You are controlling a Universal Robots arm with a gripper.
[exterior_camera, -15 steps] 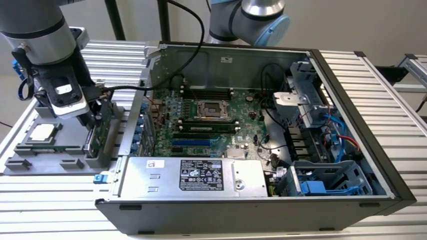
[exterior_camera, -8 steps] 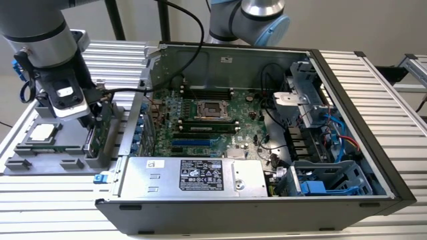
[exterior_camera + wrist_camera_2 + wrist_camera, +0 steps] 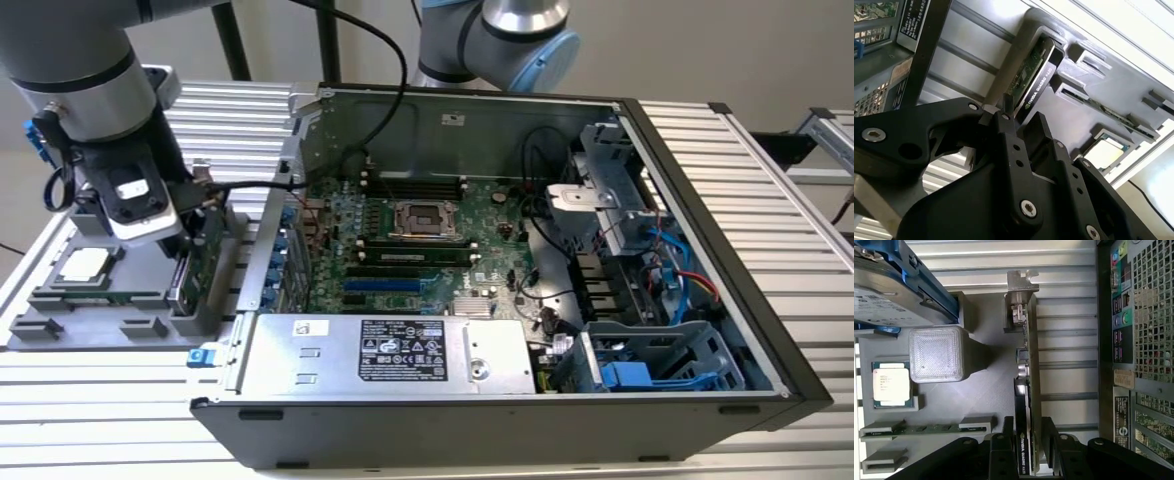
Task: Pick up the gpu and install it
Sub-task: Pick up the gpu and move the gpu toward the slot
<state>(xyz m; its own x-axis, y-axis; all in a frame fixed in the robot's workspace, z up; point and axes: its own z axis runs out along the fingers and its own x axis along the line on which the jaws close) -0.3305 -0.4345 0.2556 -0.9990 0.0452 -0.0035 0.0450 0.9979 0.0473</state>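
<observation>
The gpu (image 3: 198, 265) stands on edge in a slot of the grey parts holder (image 3: 80, 325), at the exterior view's left, beside the open computer case (image 3: 707, 190). In the first wrist view the gpu (image 3: 1026, 370) shows its black shroud, green board and silver bracket (image 3: 1021, 285) at the far end. My gripper (image 3: 184, 240) is lowered over it. In both wrist views my gripper (image 3: 1026, 429) (image 3: 1021, 117) has one black finger on each side of the gpu (image 3: 1036, 70), not shut on it. The card still sits in the holder.
The case lies open with its motherboard (image 3: 414, 235), blue expansion slots (image 3: 387, 285) and power supply (image 3: 387, 355) exposed. The holder also carries a processor (image 3: 891, 385), a RAM stick (image 3: 924, 429), a white block (image 3: 936, 355) and a hard drive with blue rails (image 3: 894, 285).
</observation>
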